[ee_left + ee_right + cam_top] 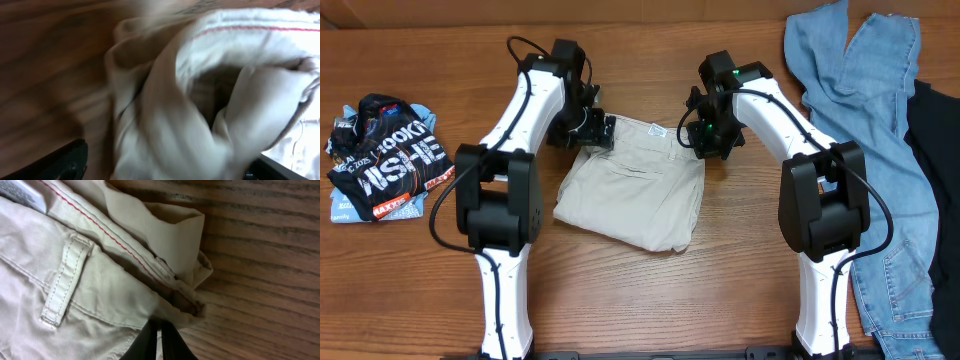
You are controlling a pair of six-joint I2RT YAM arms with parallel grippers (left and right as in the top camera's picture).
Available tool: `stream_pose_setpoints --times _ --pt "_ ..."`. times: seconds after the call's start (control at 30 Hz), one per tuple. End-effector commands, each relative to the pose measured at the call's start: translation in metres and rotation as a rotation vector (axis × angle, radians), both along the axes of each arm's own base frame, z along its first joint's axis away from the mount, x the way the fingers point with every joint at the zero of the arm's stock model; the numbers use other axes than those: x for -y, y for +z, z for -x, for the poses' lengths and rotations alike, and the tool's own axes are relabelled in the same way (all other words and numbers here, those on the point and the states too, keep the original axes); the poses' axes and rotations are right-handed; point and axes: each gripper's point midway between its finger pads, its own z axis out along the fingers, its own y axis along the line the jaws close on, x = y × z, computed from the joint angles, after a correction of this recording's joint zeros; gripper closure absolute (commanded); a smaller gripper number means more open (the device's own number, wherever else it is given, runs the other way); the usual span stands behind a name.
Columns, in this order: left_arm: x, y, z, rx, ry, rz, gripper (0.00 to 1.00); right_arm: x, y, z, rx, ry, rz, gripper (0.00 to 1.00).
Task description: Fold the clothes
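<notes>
The cream trousers point(635, 190) lie in the middle of the tabletop point(420, 270), already doubled into a rough block, and I have one set of fingers at each far corner of the waistband point(125, 235). My right fingers point(175, 347) are pressed almost together and, as far as I can judge, they nip the cloth just below the corner, near the belt loop point(65, 280). My left fingers point(62, 162) stand spread, one at each side of a loose bunch of cream cloth; that view is blurred, so I cannot say how deep the cloth sits between them. I take the step to be carrying the trousers off to the left. To do it well I would want the left side closed on all the layers at once, not only the top one, since the bunch there looks ready to slip. The light blue jeans point(860, 90) and the black lettered piece point(385, 155) lie well apart at either end and need no care yet.
</notes>
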Motion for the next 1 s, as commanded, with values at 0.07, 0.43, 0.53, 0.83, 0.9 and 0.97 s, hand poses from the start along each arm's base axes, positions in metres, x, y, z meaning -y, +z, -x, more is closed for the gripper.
stream_pose_setpoints --times 0.07,0.43,0.53,0.83,0.9,0.97 --pt "0.031 -0.020 0.016 -0.087 -0.107 0.221 0.20 -0.002 0.008 -0.007 0.031 -0.002 -0.001 0.91" --pt "0.017 -0.007 0.027 -0.120 -0.112 0.199 0.96 -0.002 0.028 -0.009 0.065 -0.001 -0.011 0.91" --pt "0.001 0.025 0.017 -0.036 -0.078 0.130 0.96 -0.001 0.073 -0.016 0.142 -0.006 -0.034 0.91" --pt "-0.101 0.144 0.025 0.201 0.156 -0.284 0.96 0.018 0.242 -0.016 0.456 -0.049 -0.118 0.86" --pt "-0.119 0.167 0.036 0.230 0.188 -0.333 0.96 0.022 0.268 -0.008 0.506 -0.055 -0.128 0.86" --pt "-0.139 0.186 0.048 0.252 0.222 -0.384 0.96 0.025 0.287 0.001 0.544 -0.056 -0.139 0.86"
